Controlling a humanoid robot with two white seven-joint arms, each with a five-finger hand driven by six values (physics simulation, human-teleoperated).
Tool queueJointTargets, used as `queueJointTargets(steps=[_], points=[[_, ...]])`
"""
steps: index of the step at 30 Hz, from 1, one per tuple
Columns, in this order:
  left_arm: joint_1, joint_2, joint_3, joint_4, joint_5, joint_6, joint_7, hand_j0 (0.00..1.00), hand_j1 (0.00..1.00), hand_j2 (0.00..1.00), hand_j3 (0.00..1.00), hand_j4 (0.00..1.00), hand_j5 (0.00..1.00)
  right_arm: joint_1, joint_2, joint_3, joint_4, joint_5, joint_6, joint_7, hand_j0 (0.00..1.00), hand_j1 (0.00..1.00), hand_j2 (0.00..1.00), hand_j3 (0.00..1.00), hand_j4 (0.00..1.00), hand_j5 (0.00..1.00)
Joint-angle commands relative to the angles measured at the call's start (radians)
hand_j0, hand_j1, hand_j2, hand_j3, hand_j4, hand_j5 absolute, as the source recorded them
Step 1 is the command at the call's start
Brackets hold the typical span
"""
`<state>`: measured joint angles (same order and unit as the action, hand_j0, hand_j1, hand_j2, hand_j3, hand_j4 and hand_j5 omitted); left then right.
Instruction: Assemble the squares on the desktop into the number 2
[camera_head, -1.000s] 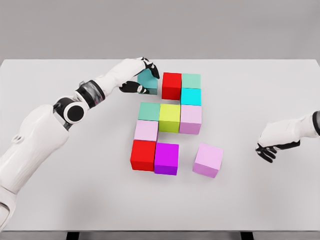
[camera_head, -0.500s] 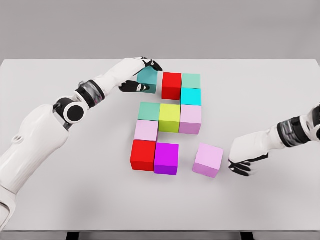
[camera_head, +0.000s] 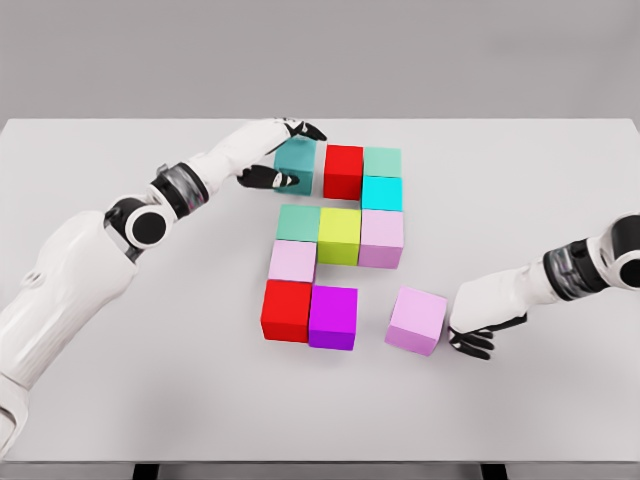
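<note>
Desk: white desktop (camera_head: 120, 400) carrying every cube, both arms reaching over it
Left arm: comes in from the lower left and stretches to the far row of the figure
Right arm: enters at the right edge, forearm low over the desk, pointing at the stray cube
Figure: red cube (camera_head: 343, 171), mint cube (camera_head: 382, 161) and cyan cube (camera_head: 381, 193) at the far end; green cube (camera_head: 298, 222), yellow cube (camera_head: 339, 235), pale pink cube (camera_head: 381, 238) across the middle; small pink cube (camera_head: 292, 261) under the green one; near row of red block (camera_head: 287, 310) and magenta cube (camera_head: 333, 316)
Stray cube: lilac cube (camera_head: 417, 319) sits apart from the magenta cube, slightly rotated, leaving the near row one short
Teal cube: teal cube (camera_head: 295, 164) stands just left of the far red cube, with a narrow gap between them
Left hand: left hand (camera_head: 277, 155) has fingers spread around the teal cube, thumb on the near side; grip looks loose
Right hand: right hand (camera_head: 474, 320) is just beside the lilac cube's right face, fingers curled downward, holding nothing
Advice: press flat on that right face, push straight left, and square the cube so it meets the magenta one without nudging the row
</note>
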<state>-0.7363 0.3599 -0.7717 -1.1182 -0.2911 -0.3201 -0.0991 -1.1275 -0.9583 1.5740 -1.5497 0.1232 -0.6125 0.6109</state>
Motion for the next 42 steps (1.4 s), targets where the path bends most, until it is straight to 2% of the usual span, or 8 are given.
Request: queueJointTargets(steps=[1, 3, 13, 16, 20, 24, 30, 42], points=[[0.0, 0.001, 0.0, 0.0, 0.004, 0.001, 0.004, 0.9, 0.9, 0.9, 0.9, 0.9, 0.9, 0.0, 0.009, -0.002, 0.0, -0.005, 0.002, 0.0, 0.11, 0.11, 0.11, 0.11, 0.11, 0.11], [0.0, 0.001, -0.001, 0.0, 0.004, 0.003, 0.004, 0.97, 0.97, 0.97, 0.97, 0.97, 0.97, -0.003, 0.023, -0.002, 0.0, -0.005, 0.002, 0.0, 0.11, 0.11, 0.11, 0.11, 0.11, 0.11], [0.0, 0.002, -0.001, 0.001, 0.004, 0.004, 0.006, 0.97, 0.97, 0.97, 0.97, 0.97, 0.97, -0.006, 0.038, -0.002, -0.001, -0.007, 0.002, 0.0, 0.11, 0.11, 0.11, 0.11, 0.11, 0.11], [0.0, 0.004, 0.0, 0.003, 0.004, 0.003, 0.007, 0.89, 0.89, 0.89, 0.89, 0.89, 0.89, -0.009, 0.039, -0.002, -0.001, -0.007, 0.002, 0.0, 0.11, 0.11, 0.11, 0.11, 0.11, 0.11], [0.002, 0.008, 0.002, 0.0, 0.029, 0.004, -0.001, 1.0, 1.0, 1.0, 1.0, 1.0, 1.0, -0.012, 0.043, -0.002, -0.003, -0.007, 0.002, 0.0, 0.11, 0.11, 0.11, 0.11, 0.11, 0.11], [0.0, 0.025, 0.002, 0.0, 0.032, 0.004, -0.001, 1.0, 1.0, 1.0, 1.0, 1.0, 1.0, -0.014, 0.05, -0.002, -0.003, -0.007, 0.002, 0.0, 0.11, 0.11, 0.11, 0.11, 0.11, 0.11], [-0.012, 0.091, 0.0, -0.009, 0.089, 0.003, -0.002, 1.0, 1.0, 1.0, 1.0, 1.0, 1.0, -0.018, 0.07, -0.002, -0.004, -0.007, 0.002, 0.0, 0.11, 0.11, 0.11, 0.11, 0.11, 0.11], [-0.011, 0.09, -0.021, -0.009, 0.087, -0.034, -0.001, 1.0, 1.0, 1.0, 1.0, 1.0, 1.0, -0.026, 0.084, -0.002, -0.003, -0.007, 0.002, 0.0, 0.11, 0.11, 0.11, 0.11, 0.11, 0.11]])
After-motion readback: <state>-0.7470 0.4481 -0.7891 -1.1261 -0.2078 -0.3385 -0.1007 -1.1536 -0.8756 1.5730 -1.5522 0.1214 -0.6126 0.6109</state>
